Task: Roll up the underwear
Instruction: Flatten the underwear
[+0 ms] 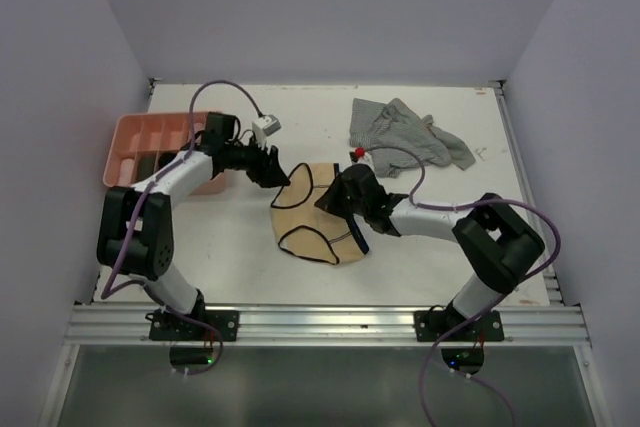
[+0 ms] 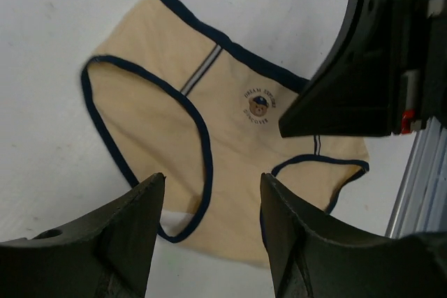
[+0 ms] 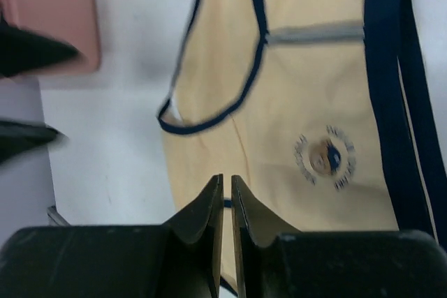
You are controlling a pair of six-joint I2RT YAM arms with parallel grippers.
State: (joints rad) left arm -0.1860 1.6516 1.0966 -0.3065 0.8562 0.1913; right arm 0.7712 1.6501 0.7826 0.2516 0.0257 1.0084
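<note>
A beige underwear [image 1: 315,217] with dark trim and a small bear print lies spread flat on the white table. It fills the left wrist view [image 2: 209,123] and the right wrist view [image 3: 307,102]. My left gripper [image 1: 272,169] hovers at its left edge, open, nothing between its fingers [image 2: 213,178]. My right gripper [image 1: 337,197] stands over the garment's right part with its fingers almost touching [image 3: 227,178]; I see no fabric between them. A grey striped cloth [image 1: 405,132] lies crumpled at the back right.
A pink compartment tray [image 1: 150,147] stands at the left behind the left arm, with a dark shape in one compartment [image 1: 145,162]. The metal rail [image 1: 320,322] runs along the near table edge. White walls close in three sides.
</note>
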